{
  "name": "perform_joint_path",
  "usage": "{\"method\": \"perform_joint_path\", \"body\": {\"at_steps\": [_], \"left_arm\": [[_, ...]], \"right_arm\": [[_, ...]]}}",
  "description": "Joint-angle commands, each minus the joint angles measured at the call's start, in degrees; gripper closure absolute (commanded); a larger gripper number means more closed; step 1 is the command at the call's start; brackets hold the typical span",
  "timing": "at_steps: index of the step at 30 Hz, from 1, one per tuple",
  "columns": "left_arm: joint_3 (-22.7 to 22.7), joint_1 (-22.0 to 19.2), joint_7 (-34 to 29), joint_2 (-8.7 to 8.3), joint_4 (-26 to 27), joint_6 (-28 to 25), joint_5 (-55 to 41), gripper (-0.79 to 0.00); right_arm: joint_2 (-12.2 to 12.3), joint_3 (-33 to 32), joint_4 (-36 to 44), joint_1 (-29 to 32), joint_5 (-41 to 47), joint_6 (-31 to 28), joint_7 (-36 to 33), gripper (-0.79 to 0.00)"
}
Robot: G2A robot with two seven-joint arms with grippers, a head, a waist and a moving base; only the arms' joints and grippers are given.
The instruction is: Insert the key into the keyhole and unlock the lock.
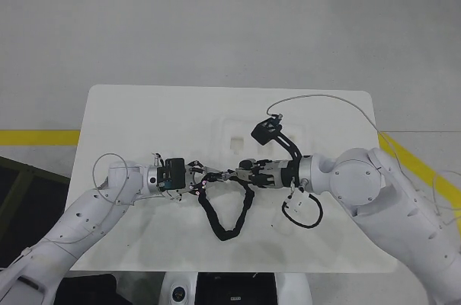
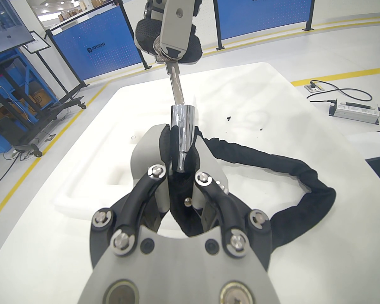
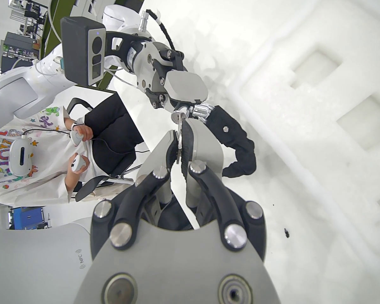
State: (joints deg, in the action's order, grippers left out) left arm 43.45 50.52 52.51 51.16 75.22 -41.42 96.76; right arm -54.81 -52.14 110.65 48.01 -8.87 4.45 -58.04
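Two grippers face each other over the middle of the table (image 1: 139, 114), each closed on one part. The left gripper (image 2: 181, 151) clamps its fingers on the lock (image 2: 183, 121), a chrome cylinder held off the tabletop with its keyhole end pointing at the other arm. A black sleeved chain (image 2: 304, 172) runs from the lock in a loop that hangs above the table, on the robot's side of the lock. The right gripper (image 2: 174, 50) faces the lock end on and pinches the key (image 2: 176, 86) by its head, flat between the pads. The key is nearly in line with the lock. Its tip sits at the keyhole end; how deep it goes I cannot tell. Most of the blade shows bare between the lock and the right gripper. A white foam tray (image 1: 238, 141) lies on the table beyond the lock, away from the robot.
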Motion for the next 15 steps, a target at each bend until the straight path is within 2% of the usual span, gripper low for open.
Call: {"method": "perform_joint_path", "body": {"at_steps": [1, 15], "left_arm": [[0.00, 0.00, 0.00, 0.00, 0.00, 0.00, 0.00, 0.000], [0.00, 0.00, 0.00, 0.00, 0.00, 0.00, 0.00, 0.000]], "right_arm": [[-0.09, 0.14, -0.01, -0.07, -0.08, 0.03, -0.13, 0.000], [-0.66, 0.43, 0.47, -0.56, -0.68, 1.06, -1.35, 0.000]]}}
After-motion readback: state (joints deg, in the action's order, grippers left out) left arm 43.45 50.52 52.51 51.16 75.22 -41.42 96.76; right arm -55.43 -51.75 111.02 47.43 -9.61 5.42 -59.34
